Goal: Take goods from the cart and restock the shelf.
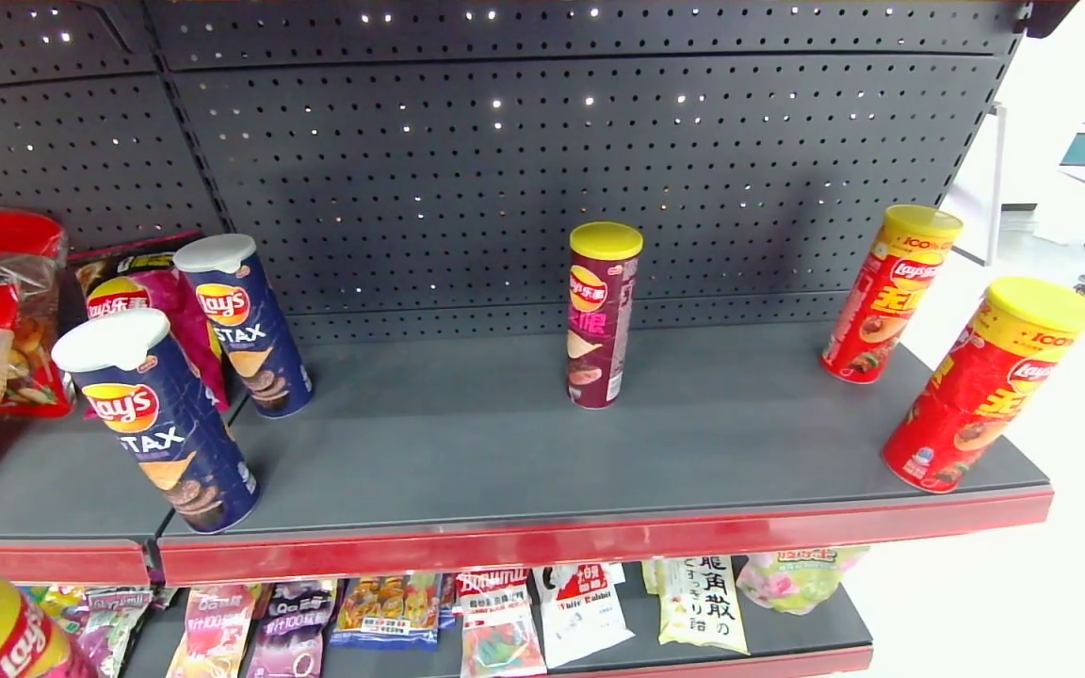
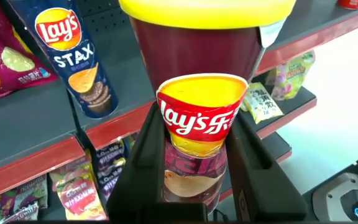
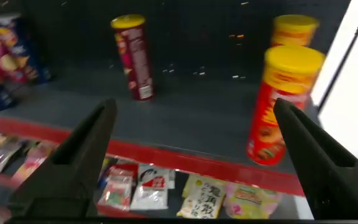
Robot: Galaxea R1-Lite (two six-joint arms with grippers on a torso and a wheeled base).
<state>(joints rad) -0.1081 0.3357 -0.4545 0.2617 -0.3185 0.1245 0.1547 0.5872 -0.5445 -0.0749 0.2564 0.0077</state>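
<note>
Shelf [image 1: 505, 452], upright cans [image 1: 602, 315], hand [image 2: 199, 158] gripping maroon can [image 2: 197, 106]

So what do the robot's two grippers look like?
Both are matte black. The left gripper has two broad, flat-sided fingers. The right gripper has two wedge-shaped fingers that taper to blunt tips.

Head camera: above, facing shelf [image 1: 467, 452] front. Left wrist: close on held can [image 2: 197, 124]. Right wrist: nearly the whole shelf, sharing middle can [image 1: 604, 315].
</note>
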